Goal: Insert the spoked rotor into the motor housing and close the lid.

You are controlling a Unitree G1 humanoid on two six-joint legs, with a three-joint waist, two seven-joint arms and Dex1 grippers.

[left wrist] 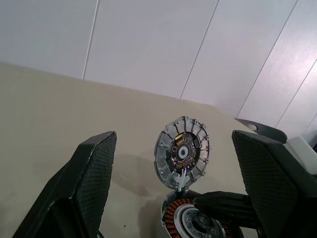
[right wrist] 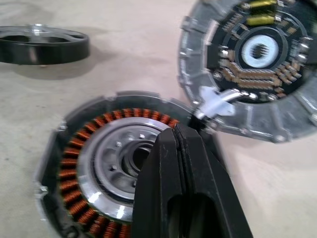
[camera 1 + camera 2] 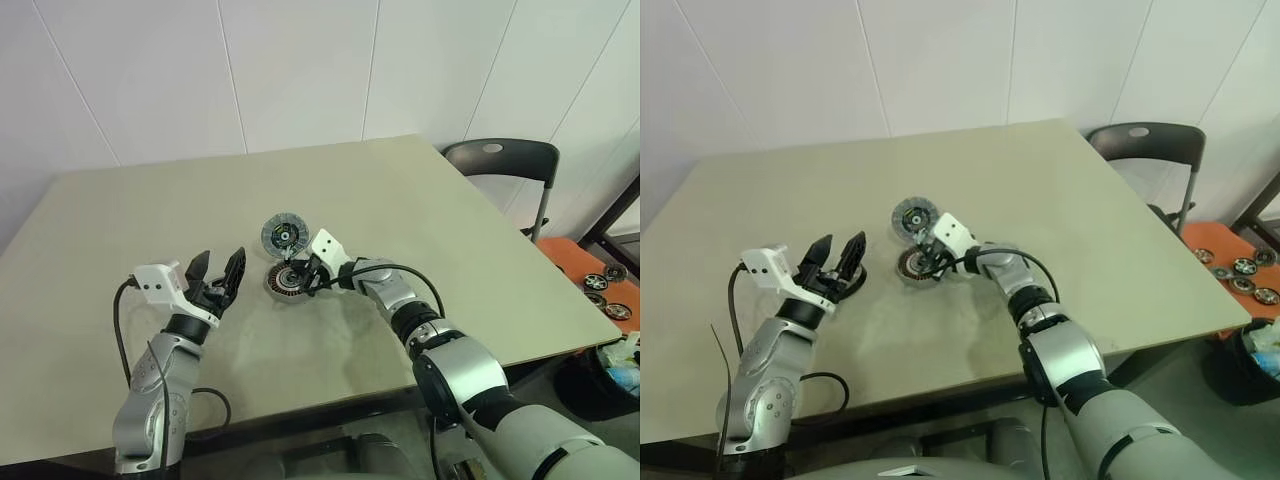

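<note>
The motor housing (image 2: 84, 168), a silvery cup ringed with copper windings, lies mid-table (image 3: 284, 284). Its lid (image 2: 252, 59) stands tilted up on the housing's far rim, with the circuit-board face showing (image 1: 182, 151). The spoked rotor (image 2: 42, 44), dark-rimmed with pale spokes, lies flat on the table apart from the housing. My right gripper (image 2: 177, 130) is shut with nothing between its fingers. Its tips sit over the housing's inner ring, close to where the lid joins. My left gripper (image 3: 222, 258) hangs open to the left of the housing, holding nothing.
The beige table (image 3: 420, 200) has bare room around the parts. A dark chair (image 3: 500, 160) stands beyond the far right corner. An orange tray (image 3: 590, 262) with several round motor parts sits off the table at the right.
</note>
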